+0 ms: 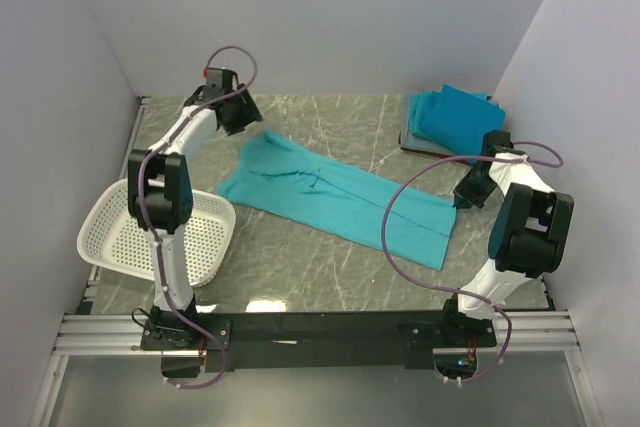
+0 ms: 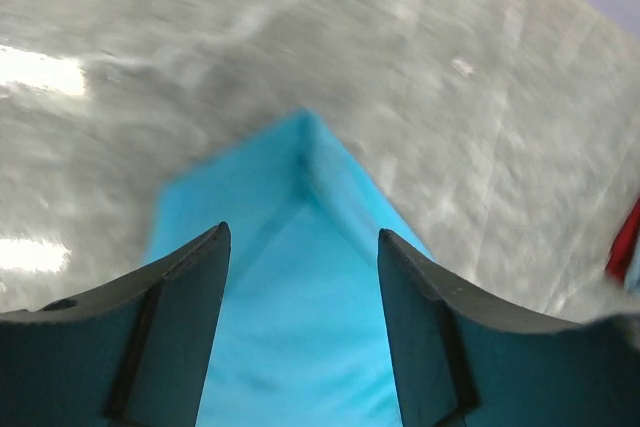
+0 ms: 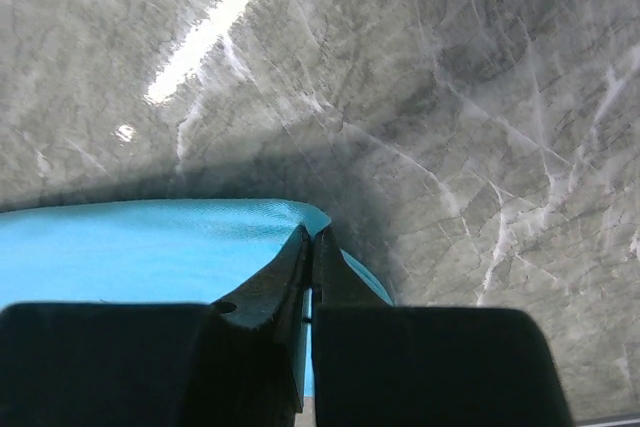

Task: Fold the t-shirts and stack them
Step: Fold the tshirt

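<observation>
White arm links, black joints, purple cables, dark jaws

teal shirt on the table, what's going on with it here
The teal shirt lies mid-fold, stretched out in a long strip. The right end effector is shut on its right edge, while the left end effector hangs open over the left end. A stack of folded shirts sits at the far right.

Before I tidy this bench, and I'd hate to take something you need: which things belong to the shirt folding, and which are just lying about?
For the job:
- long teal cloth t-shirt, spread out flat
- pile of folded teal t-shirts, far right

Just lying about:
- white perforated plastic basket, near left
</observation>
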You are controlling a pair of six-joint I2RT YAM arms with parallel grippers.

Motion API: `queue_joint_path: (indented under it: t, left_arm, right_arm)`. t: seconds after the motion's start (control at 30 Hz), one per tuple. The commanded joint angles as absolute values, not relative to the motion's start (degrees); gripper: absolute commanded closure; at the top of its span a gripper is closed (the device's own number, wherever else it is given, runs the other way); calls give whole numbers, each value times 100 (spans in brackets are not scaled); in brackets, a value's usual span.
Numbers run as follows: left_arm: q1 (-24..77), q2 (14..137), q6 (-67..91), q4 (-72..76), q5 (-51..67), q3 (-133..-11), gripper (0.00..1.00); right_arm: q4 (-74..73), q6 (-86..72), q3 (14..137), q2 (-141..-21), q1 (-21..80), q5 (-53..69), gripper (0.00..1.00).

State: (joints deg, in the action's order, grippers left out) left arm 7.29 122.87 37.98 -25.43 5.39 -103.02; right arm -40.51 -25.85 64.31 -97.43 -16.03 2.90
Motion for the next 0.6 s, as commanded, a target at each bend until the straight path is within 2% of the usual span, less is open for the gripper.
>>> queue_joint_path:
  t: [0.0, 0.2, 0.57]
  left_arm:
    - [1344, 11620, 2972, -2689, 18, -9941, 35]
    - [1942, 11461, 2602, -2847, -246, -9326, 39]
    - [2452, 12014, 2119, -3375, -738, -9563, 43]
  right_arm:
    - [-4096, -2479, 6741, -9633, -1670, 264, 100]
    - [-4148, -2417, 6785, -9545, -1670, 281, 100]
    - [-4061, -2417, 6487, -9334, -1661, 334, 100]
